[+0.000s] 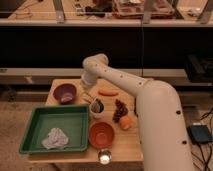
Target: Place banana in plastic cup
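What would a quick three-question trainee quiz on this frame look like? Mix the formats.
1. True or false: a crumpled white cloth lies inside the green tray.
2. Fill in: the small clear glass stands at the table's front edge, just in front of the ___ bowl.
3. Pick one: the gripper is
A) low over the table, between the purple bowl and the whitish utensil cup
B) above the green tray
C) beside the small clear glass

Key: 1 true; 2 red; 3 A.
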Controlling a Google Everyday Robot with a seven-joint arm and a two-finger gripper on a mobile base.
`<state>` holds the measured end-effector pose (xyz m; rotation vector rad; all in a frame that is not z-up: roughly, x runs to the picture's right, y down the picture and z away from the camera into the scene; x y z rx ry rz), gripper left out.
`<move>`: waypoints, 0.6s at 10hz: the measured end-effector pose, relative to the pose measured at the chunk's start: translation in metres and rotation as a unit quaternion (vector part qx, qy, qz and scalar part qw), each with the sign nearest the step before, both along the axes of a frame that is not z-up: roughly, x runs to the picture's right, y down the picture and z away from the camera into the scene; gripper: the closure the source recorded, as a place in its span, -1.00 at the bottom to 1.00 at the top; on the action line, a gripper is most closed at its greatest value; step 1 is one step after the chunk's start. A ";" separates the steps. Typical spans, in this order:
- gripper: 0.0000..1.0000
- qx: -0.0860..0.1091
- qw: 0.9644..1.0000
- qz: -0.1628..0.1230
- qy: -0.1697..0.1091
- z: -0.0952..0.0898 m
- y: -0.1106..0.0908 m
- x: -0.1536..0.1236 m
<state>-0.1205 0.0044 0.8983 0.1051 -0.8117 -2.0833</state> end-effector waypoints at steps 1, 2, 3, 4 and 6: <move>-0.02 0.001 1.000 0.001 0.003 0.004 0.001 0.004; -0.02 0.002 1.000 0.002 0.006 0.008 0.004 0.007; -0.02 0.001 1.000 0.001 0.008 0.013 0.008 0.009; -0.02 0.000 1.000 0.000 0.010 0.017 0.014 0.010; -0.02 -0.011 1.000 0.000 0.011 0.025 0.027 0.010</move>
